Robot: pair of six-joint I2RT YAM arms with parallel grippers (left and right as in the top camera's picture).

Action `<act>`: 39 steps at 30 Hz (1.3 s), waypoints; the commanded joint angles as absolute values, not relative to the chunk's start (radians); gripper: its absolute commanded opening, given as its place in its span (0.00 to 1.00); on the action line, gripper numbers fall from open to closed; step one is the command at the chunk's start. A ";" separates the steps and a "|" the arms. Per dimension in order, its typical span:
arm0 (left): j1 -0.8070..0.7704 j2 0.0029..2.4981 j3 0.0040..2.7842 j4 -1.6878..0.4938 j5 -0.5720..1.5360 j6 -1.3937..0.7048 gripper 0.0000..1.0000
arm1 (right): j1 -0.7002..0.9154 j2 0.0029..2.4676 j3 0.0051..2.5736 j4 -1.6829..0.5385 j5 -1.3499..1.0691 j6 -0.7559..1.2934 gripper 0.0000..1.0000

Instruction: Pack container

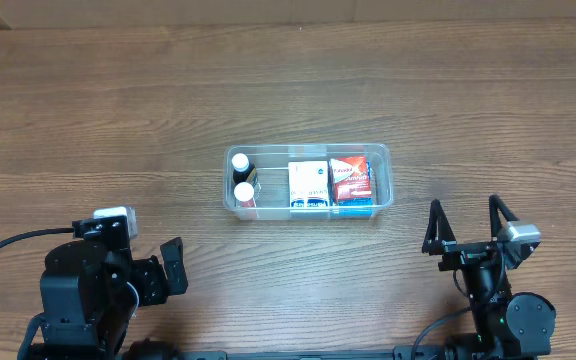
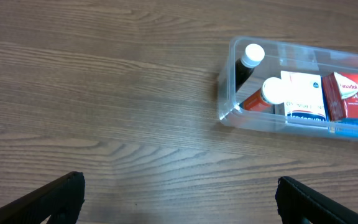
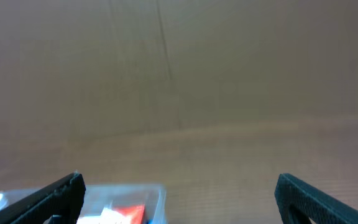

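Observation:
The clear plastic container (image 1: pixel 378 160) lies at the table's middle. It holds two white-capped bottles (image 1: pixel 241 178) at its left end, a white and blue box (image 1: pixel 308 185) in the middle and a red box (image 1: pixel 351 178) on a blue one at the right. It also shows in the left wrist view (image 2: pixel 229 93) and blurred in the right wrist view (image 3: pixel 157 196). My left gripper (image 1: pixel 173 268) is open and empty at the front left, well short of the container. My right gripper (image 1: pixel 465 222) is open and empty at the front right.
The table is wood-grained brown (image 1: pixel 88 110). A black cable (image 1: pixel 8 245) runs from the left arm off the left edge. Both arm bases stand at the front edge.

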State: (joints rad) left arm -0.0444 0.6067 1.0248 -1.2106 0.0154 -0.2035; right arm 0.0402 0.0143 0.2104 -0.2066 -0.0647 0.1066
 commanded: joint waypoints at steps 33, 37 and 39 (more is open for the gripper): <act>-0.048 0.593 1.006 -1.208 -0.028 -0.168 1.00 | 0.050 0.003 0.008 -0.076 -0.081 0.030 1.00; -0.048 0.452 0.790 -1.039 -0.070 -0.116 1.00 | 0.051 0.003 0.008 -0.076 -0.081 0.030 1.00; -0.048 0.343 0.627 -0.894 -0.070 -0.089 1.00 | 0.051 0.003 0.008 -0.076 -0.081 0.030 1.00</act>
State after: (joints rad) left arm -0.0444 0.4709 0.8070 -1.0351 -0.0433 -0.1520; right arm 0.0418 0.0128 0.0181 -0.0807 -0.0757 0.0254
